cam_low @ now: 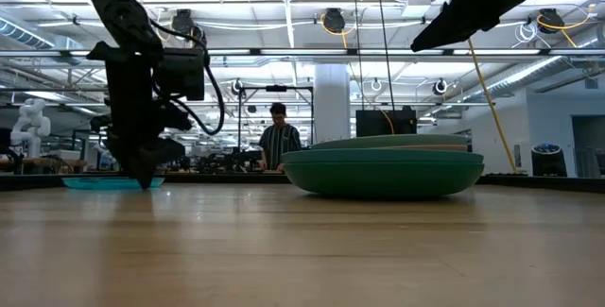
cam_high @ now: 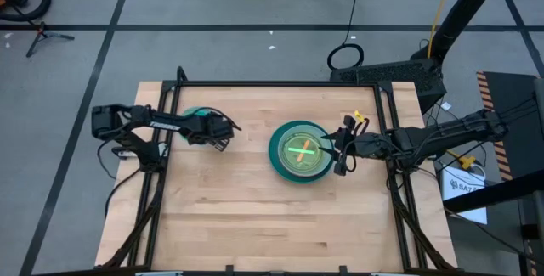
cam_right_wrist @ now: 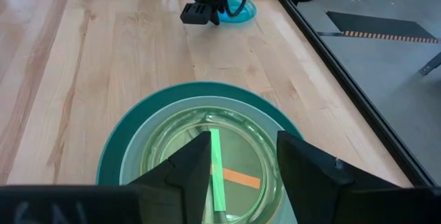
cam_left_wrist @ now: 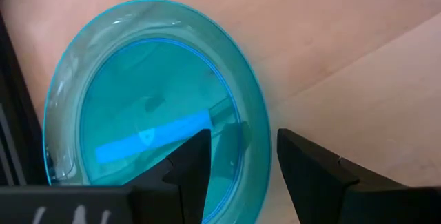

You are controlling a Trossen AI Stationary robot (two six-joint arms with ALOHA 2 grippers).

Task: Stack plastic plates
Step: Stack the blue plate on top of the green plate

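My left tool point(cam_left_wrist: 238, 165), spread, straddles the blue plate's point(cam_left_wrist: 138, 93) rim near the counter's left edge. Right tool point(cam_right_wrist: 238, 165), spread, hovers over the stack point(cam_high: 299, 151) mid-counter. Next, I judge: pinch, lift, carry it across.

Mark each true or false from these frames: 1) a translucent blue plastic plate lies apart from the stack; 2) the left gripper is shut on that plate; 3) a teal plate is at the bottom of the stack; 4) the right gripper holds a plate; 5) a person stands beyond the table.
1) The translucent blue plastic plate lies alone, apart from the stack. True.
2) The left gripper is shut on it. False: its jaws stand open over the plate's rim.
3) A large teal plate is the stack's lowest visible one. True.
4) The right gripper holds a plate. False: open above the stack, holding nothing.
5) A person stands beyond the table. True.
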